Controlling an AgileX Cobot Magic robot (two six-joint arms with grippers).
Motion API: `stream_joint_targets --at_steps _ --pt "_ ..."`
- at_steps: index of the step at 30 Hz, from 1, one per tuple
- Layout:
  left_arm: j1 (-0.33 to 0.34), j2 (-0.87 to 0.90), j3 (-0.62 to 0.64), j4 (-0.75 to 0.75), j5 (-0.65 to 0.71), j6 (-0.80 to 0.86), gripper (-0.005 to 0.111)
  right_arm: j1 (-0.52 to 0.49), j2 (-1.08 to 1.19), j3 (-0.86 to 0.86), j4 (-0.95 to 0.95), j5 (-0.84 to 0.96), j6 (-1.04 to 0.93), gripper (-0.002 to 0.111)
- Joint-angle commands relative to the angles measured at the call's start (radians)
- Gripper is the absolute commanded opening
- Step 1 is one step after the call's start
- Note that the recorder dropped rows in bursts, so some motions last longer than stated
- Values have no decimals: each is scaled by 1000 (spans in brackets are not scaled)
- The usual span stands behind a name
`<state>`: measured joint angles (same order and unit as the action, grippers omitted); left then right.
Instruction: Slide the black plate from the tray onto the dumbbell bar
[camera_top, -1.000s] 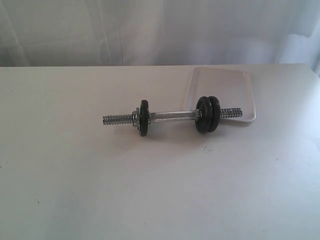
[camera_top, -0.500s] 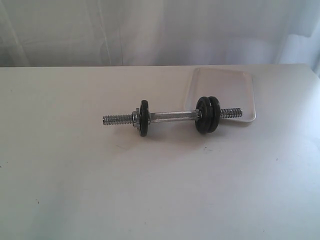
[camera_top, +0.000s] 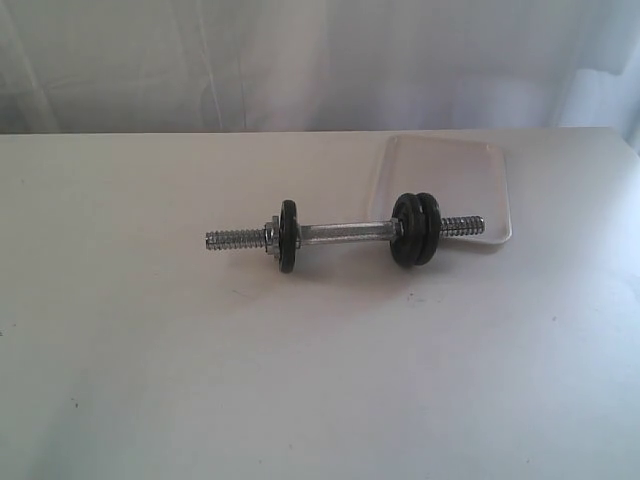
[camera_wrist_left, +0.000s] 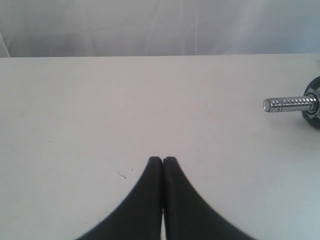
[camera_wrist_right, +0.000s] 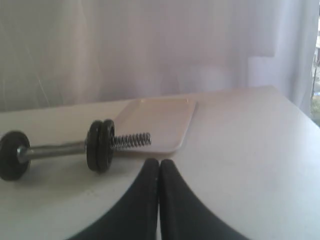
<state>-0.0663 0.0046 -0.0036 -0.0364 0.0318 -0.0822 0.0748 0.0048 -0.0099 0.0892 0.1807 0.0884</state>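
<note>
The black plate (camera_top: 431, 229) already sits on the dumbbell bar (camera_top: 345, 234), the outer of 2 discs at the end by the tray (camera_top: 470, 165). The right gripper (camera_wrist_right: 159, 163), fingers pressed together, has that end ahead of it, slightly toward the other arm, with the bar's long axis crosswise. The left gripper (camera_wrist_left: 162, 161), also pressed together, lies off the opposite threaded end. The right is nearer. The task looks complete.

You won't find any readable text, label, brand, number or sign in any of these views.
</note>
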Motion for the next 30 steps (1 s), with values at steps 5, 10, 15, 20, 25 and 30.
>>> stream_joint_targets --at_steps 5,10,15,20,25,30 --pt "-6 -5 4 -6 71 6 0 -5 -5 10 -8 11 6 0" --pt "-6 -5 4 -8 73 -13 0 -5 -5 10 -25 15 -9 0" --pt "-6 -5 4 -8 82 -34 0 -5 -5 10 -27 5 -14 0" --pt "-6 -5 4 -8 89 -31 0 -5 -5 10 -68 3 -23 0" --pt "-6 -5 4 -8 92 8 0 -5 -5 10 -66 12 -51 0" --pt "-6 -5 4 -8 119 -5 0 -5 -5 10 -64 54 -58 0"
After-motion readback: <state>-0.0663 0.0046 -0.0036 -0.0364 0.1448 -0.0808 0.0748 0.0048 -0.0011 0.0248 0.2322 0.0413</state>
